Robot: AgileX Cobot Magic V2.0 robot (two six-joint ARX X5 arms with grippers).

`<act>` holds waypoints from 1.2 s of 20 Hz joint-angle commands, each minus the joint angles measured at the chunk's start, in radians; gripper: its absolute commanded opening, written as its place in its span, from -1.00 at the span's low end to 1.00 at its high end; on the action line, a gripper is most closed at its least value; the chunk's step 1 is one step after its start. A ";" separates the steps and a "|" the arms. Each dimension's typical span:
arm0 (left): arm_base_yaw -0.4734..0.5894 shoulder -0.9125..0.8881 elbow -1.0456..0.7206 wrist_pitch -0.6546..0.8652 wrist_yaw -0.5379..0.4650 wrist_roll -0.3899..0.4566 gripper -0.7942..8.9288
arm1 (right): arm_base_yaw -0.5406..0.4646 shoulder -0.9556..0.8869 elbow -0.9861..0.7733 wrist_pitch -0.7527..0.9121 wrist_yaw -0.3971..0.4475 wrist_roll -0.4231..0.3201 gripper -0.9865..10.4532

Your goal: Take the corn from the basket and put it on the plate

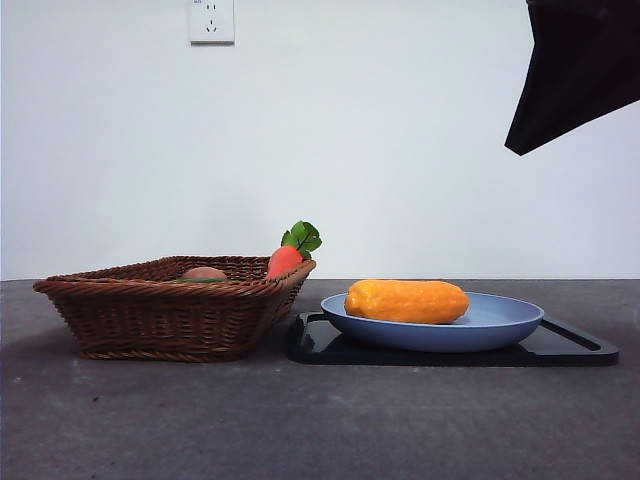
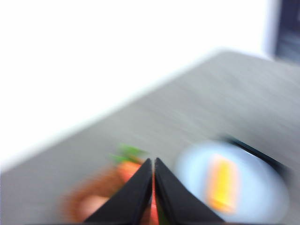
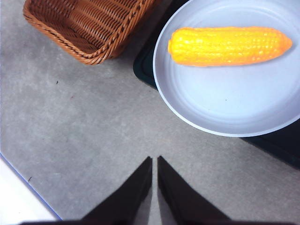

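Corn point(image 1: 406, 301): lies on its side in the plate, long axis across the front view; nothing grips it. In the right wrist view it sits toward the plate's far part, its bumpy kernels plain.
Plate point(image 1: 505, 328): light blue, round and shallow, standing on the black tray. It is at about 3 o'clock from the basket in the front view, just beside it.
Tray point(image 1: 575, 350): flat, black, rectangular, under the plate; its edges show past the plate on both sides.
Basket point(image 1: 150, 315): brown wicker, on the grey table at 9 o'clock of the plate. Its near corner also shows in the right wrist view.
Carrot point(image 1: 285, 260): red-orange with green leaves, leaning at the basket's rim on the plate side, leaves up at 12 o'clock.
Peach-coloured item point(image 1: 204, 272): small and round, only its top peeps over the basket rim.
Left gripper point(image 2: 153, 161): jaws pressed together, holding nothing; its view is blurred, with basket, carrot and plate beyond the tips.
Right gripper point(image 3: 154, 159): jaws nearly closed with a thin slit between, holding nothing, above bare table near the plate.
Dark arm point(image 1: 580, 70): a black shape at the front view's 1 o'clock corner, well above the plate; which arm it is I cannot tell.
Table point(image 1: 300, 420): grey, with faint specks.
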 commanded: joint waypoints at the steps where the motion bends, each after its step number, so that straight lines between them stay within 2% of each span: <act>1: 0.128 -0.140 -0.174 0.160 0.002 -0.035 -0.82 | 0.005 0.006 0.009 0.006 0.000 0.010 -0.82; 4: 0.275 -0.318 -0.387 0.274 0.000 -0.038 -0.82 | 0.005 0.006 0.009 0.006 0.000 0.010 -0.82; 6: 0.332 -0.422 -0.509 0.301 -0.008 -0.039 -0.82 | 0.005 0.006 0.009 0.006 0.000 0.010 -0.82; 8: 0.360 -0.521 -0.627 0.313 -0.058 -0.053 -0.82 | 0.005 0.006 0.009 0.006 0.000 0.010 -0.82; 12: 0.370 -0.697 -0.846 0.311 -0.124 -0.060 -0.82 | 0.005 0.006 0.009 0.006 0.000 0.010 -0.82; 16: 0.370 -0.832 -1.014 0.304 -0.127 -0.060 -0.82 | 0.005 0.006 0.009 0.006 0.000 0.010 -0.82; 20: 0.370 -0.911 -1.104 0.290 -0.127 -0.061 -0.82 | 0.005 0.006 0.009 0.006 0.000 0.010 -0.82; 24: 0.370 -0.978 -1.114 0.138 -0.127 -0.060 -0.82 | 0.005 0.006 0.009 0.006 0.000 0.010 -0.82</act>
